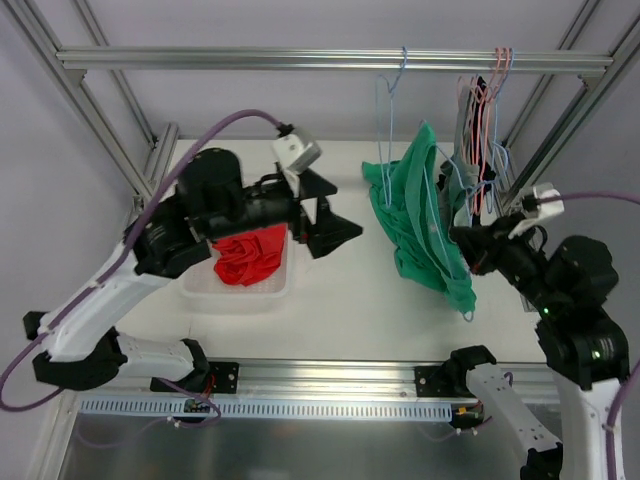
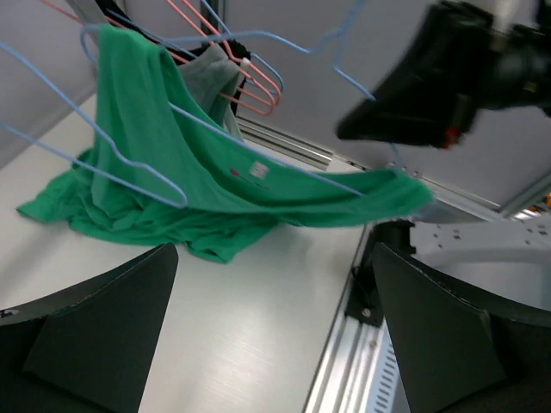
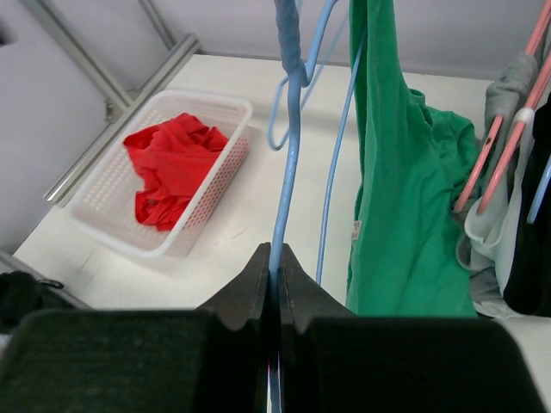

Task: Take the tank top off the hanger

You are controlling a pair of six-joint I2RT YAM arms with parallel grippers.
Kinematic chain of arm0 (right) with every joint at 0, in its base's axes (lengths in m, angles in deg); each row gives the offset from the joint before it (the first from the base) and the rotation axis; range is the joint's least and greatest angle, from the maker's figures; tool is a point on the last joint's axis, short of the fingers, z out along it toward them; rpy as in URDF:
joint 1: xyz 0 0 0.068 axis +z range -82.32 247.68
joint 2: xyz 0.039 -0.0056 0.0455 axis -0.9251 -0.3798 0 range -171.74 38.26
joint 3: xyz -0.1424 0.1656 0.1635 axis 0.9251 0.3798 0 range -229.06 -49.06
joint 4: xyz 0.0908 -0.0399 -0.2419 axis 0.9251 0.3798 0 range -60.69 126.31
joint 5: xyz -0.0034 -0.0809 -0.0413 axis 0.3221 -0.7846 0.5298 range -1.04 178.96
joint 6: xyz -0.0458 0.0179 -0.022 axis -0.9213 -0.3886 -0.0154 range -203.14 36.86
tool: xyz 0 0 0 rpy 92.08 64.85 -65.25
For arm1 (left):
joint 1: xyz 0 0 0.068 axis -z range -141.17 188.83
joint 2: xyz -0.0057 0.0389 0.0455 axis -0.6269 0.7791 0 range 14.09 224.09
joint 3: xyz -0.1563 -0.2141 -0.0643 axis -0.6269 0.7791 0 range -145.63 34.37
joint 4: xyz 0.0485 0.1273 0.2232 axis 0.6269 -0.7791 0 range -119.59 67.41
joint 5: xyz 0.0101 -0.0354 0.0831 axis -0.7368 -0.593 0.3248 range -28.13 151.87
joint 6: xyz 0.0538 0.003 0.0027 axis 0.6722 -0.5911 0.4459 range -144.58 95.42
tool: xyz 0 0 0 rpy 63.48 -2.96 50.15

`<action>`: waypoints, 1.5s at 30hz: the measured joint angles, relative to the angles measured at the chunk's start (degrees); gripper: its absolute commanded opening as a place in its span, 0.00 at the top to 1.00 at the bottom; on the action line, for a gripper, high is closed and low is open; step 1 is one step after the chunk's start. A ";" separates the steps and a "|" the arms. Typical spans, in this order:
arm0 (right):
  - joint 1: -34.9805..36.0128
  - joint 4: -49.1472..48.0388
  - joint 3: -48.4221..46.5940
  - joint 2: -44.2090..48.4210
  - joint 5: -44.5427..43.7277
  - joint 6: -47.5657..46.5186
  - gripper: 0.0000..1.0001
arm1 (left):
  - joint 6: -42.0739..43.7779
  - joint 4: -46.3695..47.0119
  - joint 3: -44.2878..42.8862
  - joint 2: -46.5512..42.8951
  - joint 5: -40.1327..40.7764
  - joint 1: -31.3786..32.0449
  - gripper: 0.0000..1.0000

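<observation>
A green tank top [image 1: 420,215] hangs on a light blue wire hanger [image 1: 385,110], and its lower part is bunched on the table. My right gripper [image 1: 470,245] is shut on the hanger's blue wire [image 3: 288,155]. In the right wrist view the fingertips [image 3: 275,267] pinch the wire, with the tank top [image 3: 405,198] just to the right. My left gripper [image 1: 335,230] is open and empty, hovering left of the tank top and apart from it. In the left wrist view the tank top [image 2: 172,172] drapes over the hanger [image 2: 129,163] beyond the wide-open gripper [image 2: 275,344].
A white basket [image 1: 195,285] holding a red garment [image 1: 250,255] sits at the left, under my left arm. More hangers, pink and blue, with grey and dark clothes [image 1: 480,130] hang from the top rail at the right. Aluminium frame posts surround the table.
</observation>
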 measured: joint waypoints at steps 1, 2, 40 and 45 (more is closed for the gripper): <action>0.00 2.58 -1.03 1.88 0.74 -0.02 1.00 | 1.20 0.48 -2.16 2.99 2.12 1.88 0.01; 0.00 4.44 -2.01 3.28 1.29 -0.04 1.00 | 2.36 1.46 -3.98 5.90 3.98 3.04 0.01; 0.00 30.97 -27.76 9.05 12.68 -0.15 1.00 | 2.40 11.89 -13.70 23.28 3.13 4.85 1.00; 0.28 31.61 -25.59 9.05 13.29 -2.29 1.00 | 1.81 12.46 -5.97 15.32 9.66 5.01 1.00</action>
